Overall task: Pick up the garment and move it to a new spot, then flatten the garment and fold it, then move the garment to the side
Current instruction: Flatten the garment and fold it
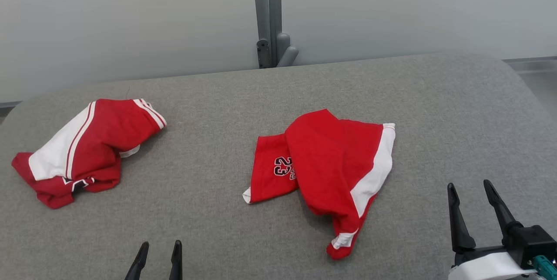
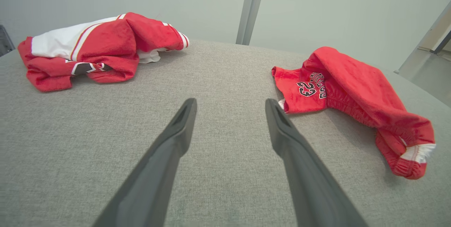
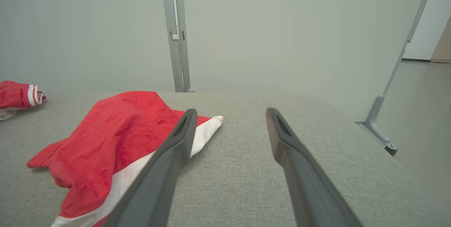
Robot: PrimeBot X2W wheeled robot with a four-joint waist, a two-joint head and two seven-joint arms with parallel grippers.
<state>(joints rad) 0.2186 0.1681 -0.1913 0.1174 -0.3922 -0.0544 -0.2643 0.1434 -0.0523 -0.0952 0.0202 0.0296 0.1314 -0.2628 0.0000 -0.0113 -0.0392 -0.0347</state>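
Looking at a grey fabric-covered table (image 1: 435,110) that takes up most of the head view, rounded at the far corners. Pale wall (image 1: 130,19) runs behind it.

Centre garment (image 1: 330,162): red with white side panels, lying crumpled near the middle of the table, slightly to the robot's right. One part is folded over the rest, and a cuffed end points toward the near edge. Nothing is holding it.

Left garment (image 1: 95,145): same red and white with striped trim, bunched up on the far left of the table, well apart from the centre one. Cannot tell from the pictures which of the two is meant, but the centre one is nearer both arms.

Right gripper (image 1: 469,185): low right in the head view, jaws spread wide, holding nothing. It sits near the centre garment's right side and apart from it. In the right wrist view one finger overlaps the white panel, but that looks like line of sight only.

Left gripper (image 1: 160,245): at the bottom edge, left of centre, just the tips visible. In the left wrist view the jaws are wide apart over bare table, holding nothing and touching nothing.

Grey post (image 1: 267,15) stands upright at the table's far edge, about the middle.

Number print (image 1: 283,167) in black and white on the centre garment's flatter left part: it reads 23.
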